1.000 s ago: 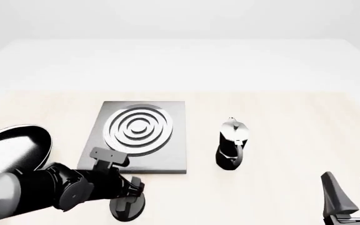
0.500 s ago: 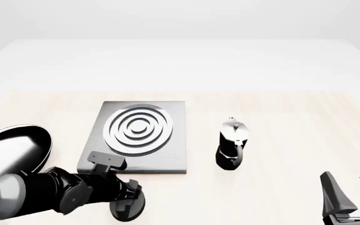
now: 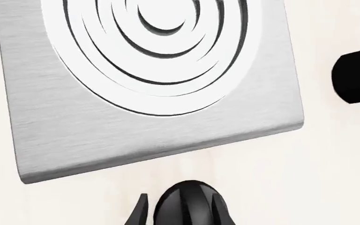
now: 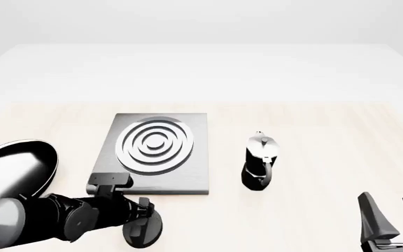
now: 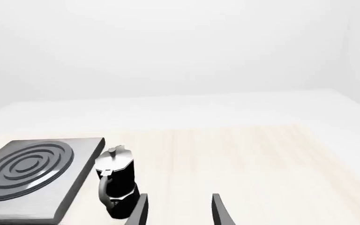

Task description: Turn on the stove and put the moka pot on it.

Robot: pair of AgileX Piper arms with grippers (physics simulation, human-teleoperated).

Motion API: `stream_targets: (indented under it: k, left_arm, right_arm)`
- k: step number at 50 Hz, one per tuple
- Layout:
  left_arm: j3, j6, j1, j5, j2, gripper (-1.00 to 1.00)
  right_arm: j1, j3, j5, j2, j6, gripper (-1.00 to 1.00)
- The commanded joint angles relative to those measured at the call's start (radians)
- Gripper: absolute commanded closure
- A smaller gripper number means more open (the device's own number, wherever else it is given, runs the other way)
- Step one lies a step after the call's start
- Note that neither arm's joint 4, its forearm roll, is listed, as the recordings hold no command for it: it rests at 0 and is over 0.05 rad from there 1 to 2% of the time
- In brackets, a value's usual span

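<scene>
The stove [image 4: 187,163] is a dark-grey slab with silver-white rings, left of the table's middle; the left wrist view shows it too [image 3: 73,136]. Its black round knob [image 4: 144,235] sits just in front of it. My left gripper [image 4: 144,212] is down on the knob, and in the left wrist view [image 3: 180,211] its fingers flank the knob's ridge [image 3: 189,199]. The moka pot [image 4: 260,164] stands upright to the right of the stove, untouched. It also shows in the right wrist view [image 5: 117,187]. My right gripper [image 4: 394,220] is open and empty at the front right, well short of the pot.
A glossy black frying pan [image 4: 16,165] lies at the left edge, beside my left arm. The light wooden table [image 4: 327,131] stretches back to a white surface behind.
My left wrist has sunk lower and turned over the knob, with its fingers staying on it. The right arm, the moka pot and the stove have not moved.
</scene>
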Motion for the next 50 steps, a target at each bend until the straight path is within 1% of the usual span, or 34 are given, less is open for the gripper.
stream_targets:
  k: [1, 9, 14, 25, 27, 29, 30, 40, 44, 46, 47, 49, 50]
  left_arm:
    - [0.032, 0.006, 0.116, -0.007, 0.006, -1.00]
    - [0.038, 0.019, 0.137, 0.004, -0.022, -1.00]
    - [0.033, 0.050, 0.161, 0.025, -0.060, -1.00]
    - [0.044, 0.063, 0.192, 0.040, -0.095, -1.00]
    - [0.041, 0.082, 0.207, 0.049, -0.109, -1.00]
    - [0.037, 0.077, 0.209, 0.058, -0.116, -1.00]
    - [0.036, 0.093, 0.221, 0.062, -0.125, -1.00]
    - [0.030, 0.103, 0.235, 0.090, -0.159, -1.00]
    - [0.025, 0.123, 0.247, 0.105, -0.176, -1.00]
    - [0.020, 0.116, 0.250, 0.115, -0.183, -1.00]
    - [0.015, 0.131, 0.256, 0.122, -0.199, -1.00]
    - [-0.002, 0.131, 0.263, 0.143, -0.238, -1.00]
    - [-0.015, 0.170, 0.275, 0.156, -0.281, -1.00]
  right_arm:
    - [0.002, 0.000, 0.000, 0.000, -0.004, -1.00]
    - [0.002, 0.000, 0.002, -0.003, -0.008, -1.00]
    - [0.003, 0.000, 0.004, -0.005, -0.011, -1.00]
    - [0.005, 0.000, 0.001, -0.003, -0.015, -1.00]
    - [0.005, 0.000, 0.003, -0.004, -0.015, -1.00]
    - [0.005, 0.000, 0.004, -0.006, -0.016, -1.00]
    - [0.005, 0.000, 0.003, -0.005, -0.017, -1.00]
    - [0.007, 0.000, 0.005, -0.005, -0.018, -1.00]
    - [0.008, 0.000, -0.001, 0.002, -0.017, -1.00]
    - [0.008, 0.000, -0.005, 0.007, -0.017, -1.00]
    - [0.008, 0.000, -0.010, 0.011, -0.018, -1.00]
    - [0.008, -0.001, -0.016, 0.017, -0.025, -1.00]
    - [0.011, -0.001, -0.022, 0.026, -0.037, -1.00]
